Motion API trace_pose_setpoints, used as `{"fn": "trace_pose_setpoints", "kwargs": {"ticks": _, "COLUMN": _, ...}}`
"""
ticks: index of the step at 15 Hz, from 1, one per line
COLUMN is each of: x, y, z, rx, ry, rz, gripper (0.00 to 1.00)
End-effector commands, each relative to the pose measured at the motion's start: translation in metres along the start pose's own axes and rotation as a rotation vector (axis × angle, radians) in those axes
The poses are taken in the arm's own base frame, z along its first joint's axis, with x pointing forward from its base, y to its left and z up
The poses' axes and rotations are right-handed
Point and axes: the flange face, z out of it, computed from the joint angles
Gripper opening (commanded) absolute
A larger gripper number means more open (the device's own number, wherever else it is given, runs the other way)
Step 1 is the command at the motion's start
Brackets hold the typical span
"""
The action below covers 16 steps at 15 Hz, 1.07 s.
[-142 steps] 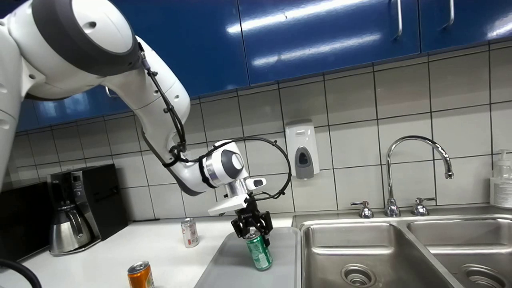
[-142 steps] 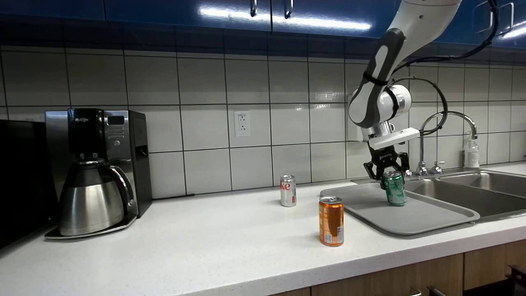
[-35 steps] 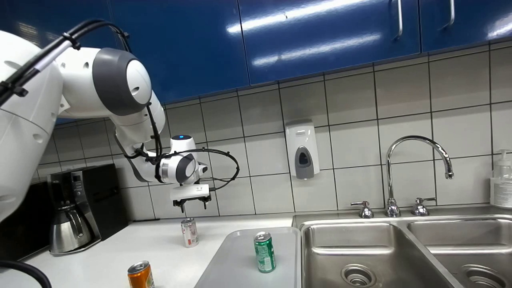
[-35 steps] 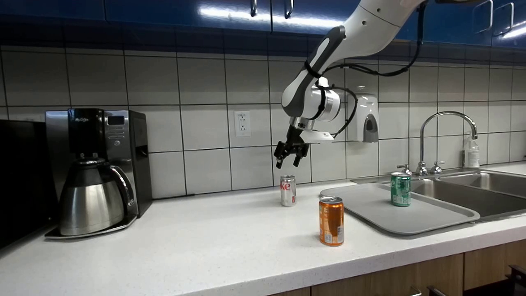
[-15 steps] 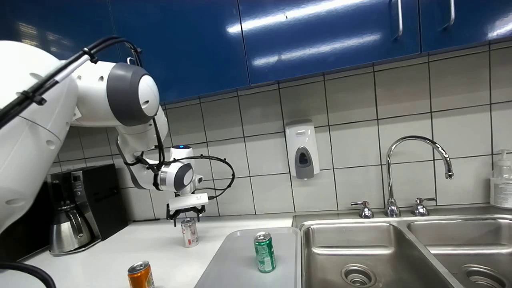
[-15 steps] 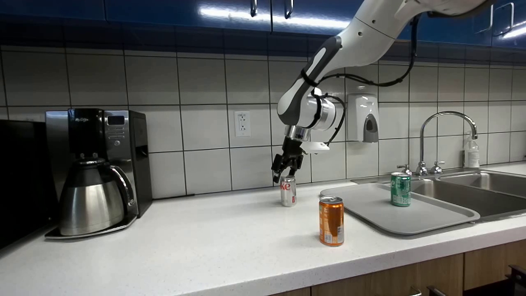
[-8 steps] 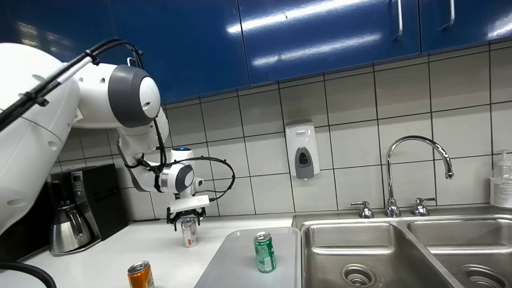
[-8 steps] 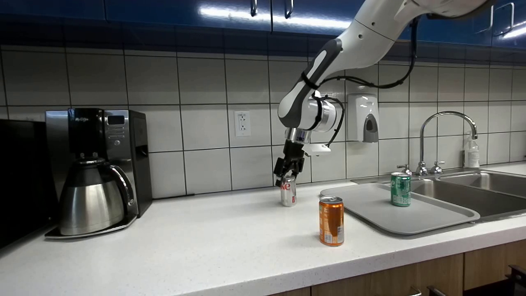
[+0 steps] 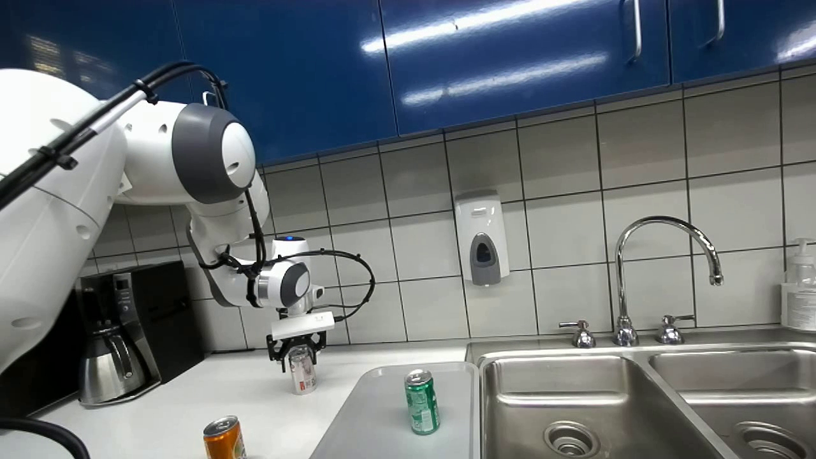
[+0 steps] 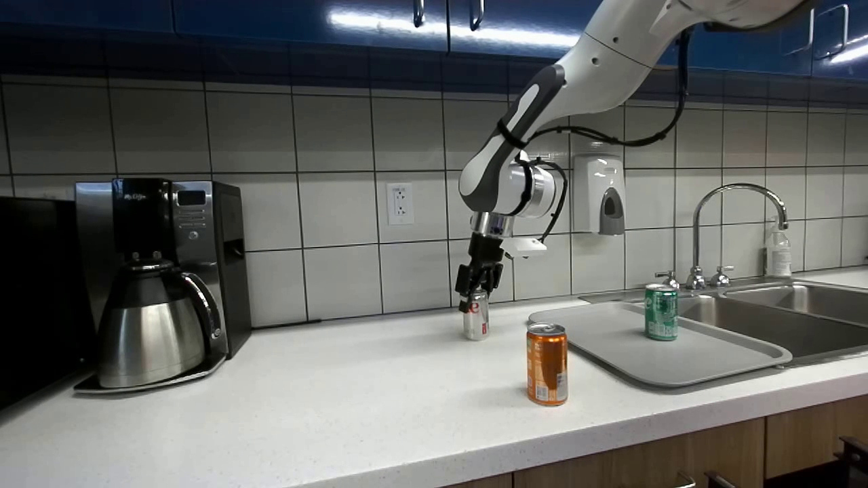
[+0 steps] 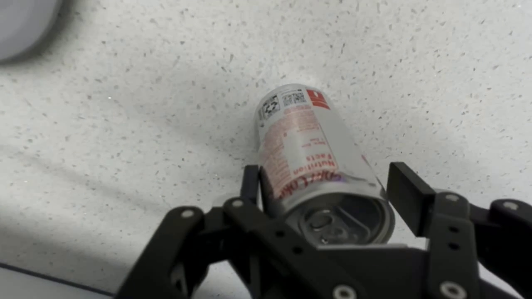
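A silver Diet Coke can stands upright on the white counter, in both exterior views and in the wrist view. My gripper points down over it, with a finger on either side of its upper part. The jaws are apart. The left finger in the wrist view is very close to the can; a narrow gap shows beside the right finger. A green can stands upright on the grey tray. An orange can stands on the counter.
A coffee maker with a steel carafe stands at the left. The double sink with its faucet lies right of the tray. The tiled wall is close behind the silver can. Blue cabinets hang above.
The gripper has left the green can, which now stands on the tray, and moved over the silver can and down around it. In the last half second its fingers drew closer together.
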Motion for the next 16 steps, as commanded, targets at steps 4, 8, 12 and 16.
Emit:
{"fn": "trace_pose_setpoints", "kwargs": {"ticks": 4, "x": 0.004, "y": 0.004, "z": -0.003, "rx": -0.001, "ry": -0.02, "rz": -0.024, "gripper": 0.39}}
{"fn": "trace_pose_setpoints", "kwargs": {"ticks": 8, "x": 0.005, "y": 0.007, "z": -0.01, "rx": -0.01, "ry": -0.004, "rz": -0.015, "gripper": 0.39}}
{"fn": "trace_pose_setpoints", "kwargs": {"ticks": 12, "x": 0.003, "y": 0.011, "z": -0.019, "rx": -0.025, "ry": 0.017, "rz": -0.004, "gripper": 0.39}}
{"fn": "trace_pose_setpoints", "kwargs": {"ticks": 16, "x": 0.003, "y": 0.01, "z": -0.032, "rx": -0.038, "ry": 0.042, "rz": 0.0, "gripper": 0.39}}
